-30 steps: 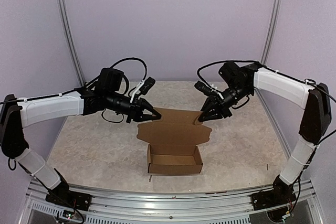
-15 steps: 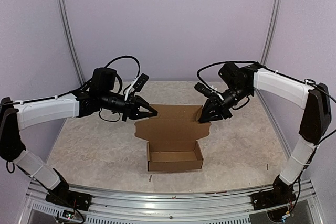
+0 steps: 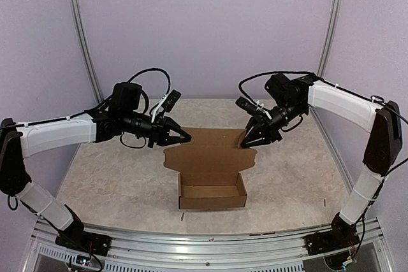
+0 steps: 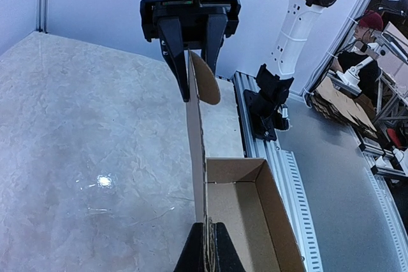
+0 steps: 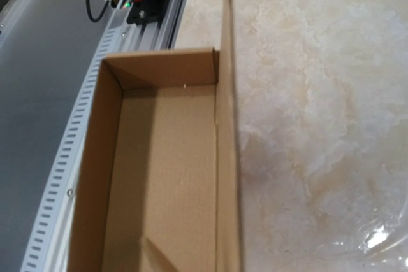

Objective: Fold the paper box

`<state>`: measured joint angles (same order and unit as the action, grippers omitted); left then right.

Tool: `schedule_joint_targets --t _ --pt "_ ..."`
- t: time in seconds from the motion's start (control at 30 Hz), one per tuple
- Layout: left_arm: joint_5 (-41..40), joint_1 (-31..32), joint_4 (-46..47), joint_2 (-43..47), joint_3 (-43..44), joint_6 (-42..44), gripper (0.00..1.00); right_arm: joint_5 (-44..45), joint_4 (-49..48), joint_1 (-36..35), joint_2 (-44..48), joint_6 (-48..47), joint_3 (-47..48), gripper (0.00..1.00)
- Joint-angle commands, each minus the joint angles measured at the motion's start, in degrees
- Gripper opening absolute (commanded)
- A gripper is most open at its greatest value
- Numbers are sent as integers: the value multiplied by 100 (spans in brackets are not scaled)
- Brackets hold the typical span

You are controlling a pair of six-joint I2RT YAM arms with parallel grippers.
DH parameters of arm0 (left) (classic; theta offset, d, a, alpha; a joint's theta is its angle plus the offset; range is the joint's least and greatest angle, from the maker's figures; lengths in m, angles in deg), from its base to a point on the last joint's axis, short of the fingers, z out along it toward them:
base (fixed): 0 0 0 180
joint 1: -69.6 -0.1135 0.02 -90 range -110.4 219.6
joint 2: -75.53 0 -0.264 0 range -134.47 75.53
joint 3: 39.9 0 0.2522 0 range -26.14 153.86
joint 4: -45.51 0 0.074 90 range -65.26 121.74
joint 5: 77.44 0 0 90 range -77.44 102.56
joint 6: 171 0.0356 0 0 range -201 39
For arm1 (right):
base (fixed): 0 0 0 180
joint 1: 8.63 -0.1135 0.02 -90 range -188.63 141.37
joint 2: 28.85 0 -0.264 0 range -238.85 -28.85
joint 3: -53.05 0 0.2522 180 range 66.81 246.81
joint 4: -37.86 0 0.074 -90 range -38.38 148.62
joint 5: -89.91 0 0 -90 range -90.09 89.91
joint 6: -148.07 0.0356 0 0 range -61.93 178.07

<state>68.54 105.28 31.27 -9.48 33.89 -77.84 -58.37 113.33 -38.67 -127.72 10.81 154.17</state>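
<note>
The paper box (image 3: 212, 186) sat mid desk (image 3: 108, 176): plain brown, tray walls up, lid standing upright behind. The left hand (image 3: 185, 137) was clamped on the lid's left edge. The right hand (image 3: 246, 143) straddled the right edge, fingers parted. The right wrist view cropped off the tray's end.

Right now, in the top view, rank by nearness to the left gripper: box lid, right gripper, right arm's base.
1. box lid, pinched by the left gripper at its left edge.
2. right gripper, at the lid's right edge.
3. right arm's base, far off at the near right.
</note>
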Motion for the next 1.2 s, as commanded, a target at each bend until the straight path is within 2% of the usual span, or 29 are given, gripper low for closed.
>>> schedule_joint_targets --t 0.0,0.17,0.37,0.4,0.43,0.47,0.67,0.8,0.87,0.97,1.03,1.17 --pt "-21 78 -302 8 77 202 0 -289 156 -59 -100 63 244 23" --pt "-25 155 -337 10 79 245 0 -288 142 -61 -269 176 365 15" --pt "-32 167 -219 87 32 172 0 -173 136 -63 -322 152 322 13" --pt "-27 167 -184 102 16 156 0 -129 105 -68 -300 160 287 9" --pt "-42 167 -155 119 5 139 0 -79 35 -64 -273 190 242 1" --pt "-54 167 -148 118 1 128 0 -39 -28 -64 -233 220 194 0" --pt "-319 175 -172 -34 9 120 1 191 -181 -70 -66 253 58 0" --pt "-907 176 -5 11 -149 -7 27 420 -345 -58 25 349 -58 0" --pt "-1713 180 222 226 -369 -184 36 462 -395 -11 62 396 -86 0" --pt "-2503 224 694 695 -1021 -439 51 351 -367 90 103 411 -82 0" --pt "-2717 304 1152 1173 -1622 -573 58 302 -336 138 124 381 -118 0" --pt "-3196 565 1536 1483 -2330 -675 63 142 -208 143 232 233 -169 0"
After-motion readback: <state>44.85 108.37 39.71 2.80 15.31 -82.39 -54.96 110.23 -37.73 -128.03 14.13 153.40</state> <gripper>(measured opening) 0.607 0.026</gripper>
